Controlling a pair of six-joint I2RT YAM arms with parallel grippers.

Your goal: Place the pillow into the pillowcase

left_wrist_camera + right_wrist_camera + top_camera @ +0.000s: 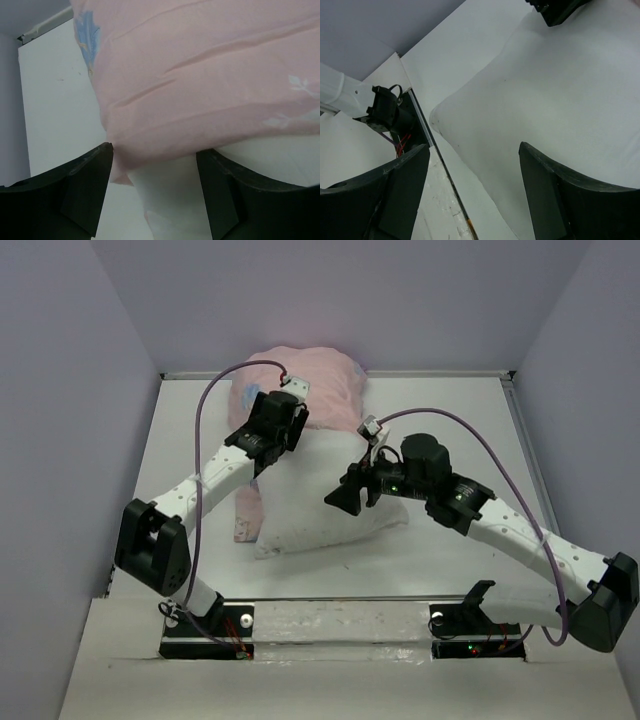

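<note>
Left claw (154,150) and right claw (474,147) gape apart; pillow (330,525) sits partly inside pillowcase (320,380), near end exposed.

The thin pale pink fabric pillowcase (325,380) hides the far part of the plump white soft pillow (330,525).

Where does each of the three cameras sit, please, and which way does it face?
Top external: above, behind the left arm and right arm, both showing; looks down at the table.
Left wrist: faces the pillowcase edge over the pillow; open left tool shows.
Right wrist: faces the pillow's near corner; open right tool, left arm's base show.
All share the pillow.
</note>
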